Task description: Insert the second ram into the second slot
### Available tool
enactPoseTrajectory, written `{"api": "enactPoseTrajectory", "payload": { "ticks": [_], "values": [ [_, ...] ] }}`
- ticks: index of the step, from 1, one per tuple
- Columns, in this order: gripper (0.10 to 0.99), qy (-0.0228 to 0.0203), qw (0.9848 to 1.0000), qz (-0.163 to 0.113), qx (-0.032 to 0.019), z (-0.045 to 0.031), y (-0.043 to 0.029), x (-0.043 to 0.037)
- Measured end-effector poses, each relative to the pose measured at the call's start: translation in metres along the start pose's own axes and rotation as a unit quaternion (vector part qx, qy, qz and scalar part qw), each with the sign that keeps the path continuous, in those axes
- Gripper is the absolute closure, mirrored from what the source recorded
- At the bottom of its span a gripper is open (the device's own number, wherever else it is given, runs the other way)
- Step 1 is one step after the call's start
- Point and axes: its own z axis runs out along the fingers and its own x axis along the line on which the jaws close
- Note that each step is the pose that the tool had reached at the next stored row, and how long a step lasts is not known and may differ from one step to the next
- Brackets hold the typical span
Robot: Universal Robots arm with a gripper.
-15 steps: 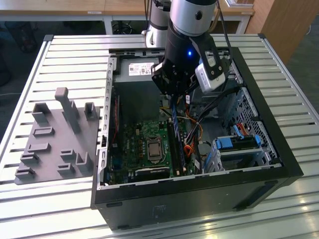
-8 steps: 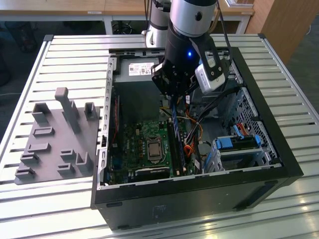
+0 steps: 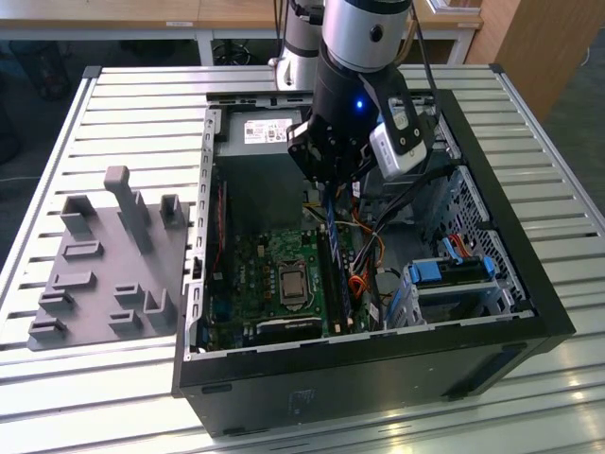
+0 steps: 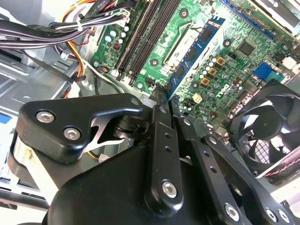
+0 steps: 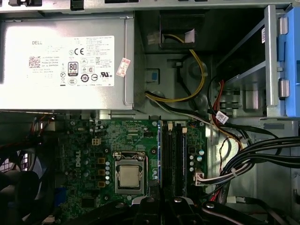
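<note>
Holding second ram (image 4: pixel 193 52) parallel to slots (image 4: pixel 140 37)

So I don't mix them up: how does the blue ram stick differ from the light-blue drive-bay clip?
The second ram is a thin, flat, deep-blue board with dark chips; the drive-bay clip is chunky, paler plastic. The ram is held in the claw over the motherboard; the clip sits on the drive cage. Both are blue.

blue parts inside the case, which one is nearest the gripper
The second ram, the long thin blue stick held in the gripper over the green board. The chunky light-blue drive-bay clips sit apart at the exterior view's right.
</note>
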Motion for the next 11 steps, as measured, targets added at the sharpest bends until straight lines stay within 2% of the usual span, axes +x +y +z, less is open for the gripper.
{"api": "enactPoseTrajectory", "payload": {
  "ticks": [11],
  "values": [
    [0.949, 0.0, 1.0, 0.0, -0.0001, 0.002, 0.0, -0.0038]
  ]
}}
